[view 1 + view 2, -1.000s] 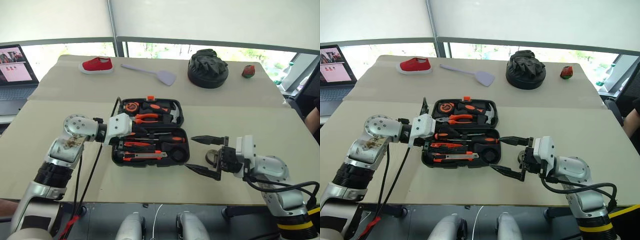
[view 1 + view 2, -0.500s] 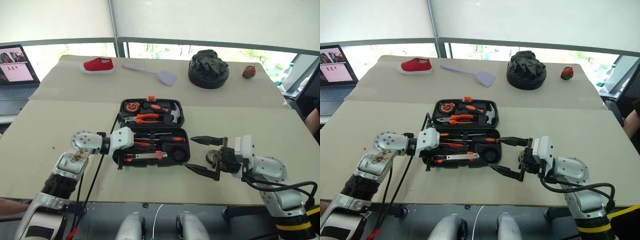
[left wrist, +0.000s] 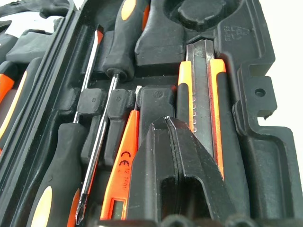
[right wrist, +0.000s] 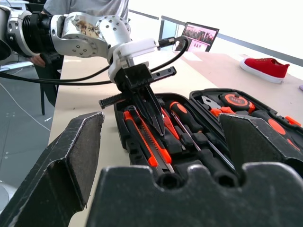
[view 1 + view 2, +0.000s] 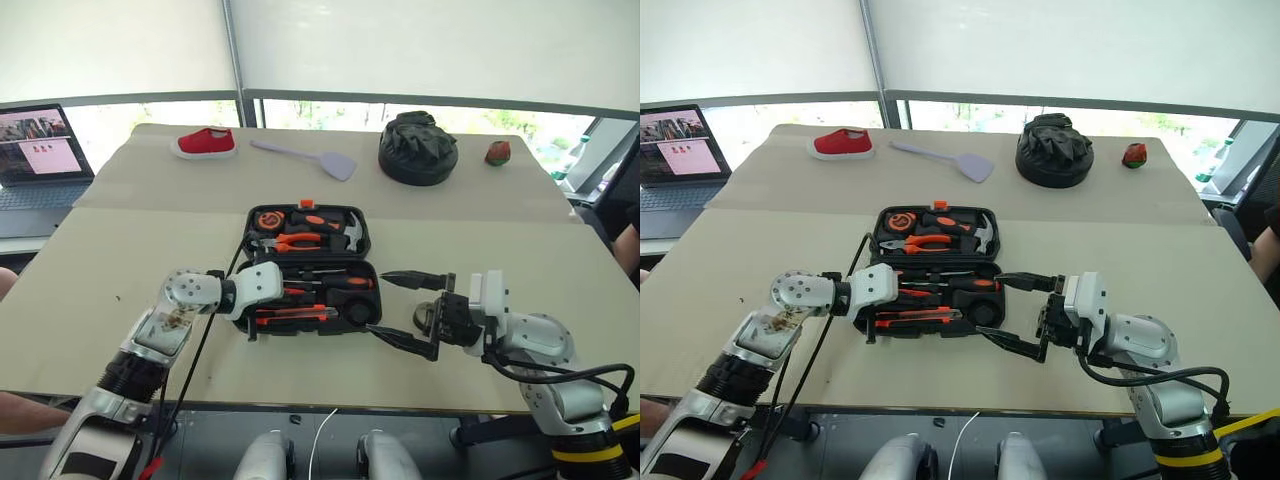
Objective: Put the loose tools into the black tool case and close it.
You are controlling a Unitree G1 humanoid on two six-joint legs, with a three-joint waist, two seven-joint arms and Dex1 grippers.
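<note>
Head views: black tool case [image 5: 310,270] lay open on the tabletop [image 5: 90,280], between the two arms. Left gripper [image 5: 883,303] sat over the near tray, fingers together. Right gripper [image 5: 412,311] hovered just beside the case's right edge, fingers wide apart, empty.

Left wrist view: closed fingertips [image 3: 182,156] pressed down between the orange tester screwdriver [image 3: 124,161] and the utility knife [image 3: 203,94]; both appeared seated in their slots.

Right wrist view: left gripper stood tip-down in the near tray.

Judgement: tool seating stage, loading looked nearly done. Next move calls for lifting the left gripper clear, then swinging the lid half over and latching.
</note>
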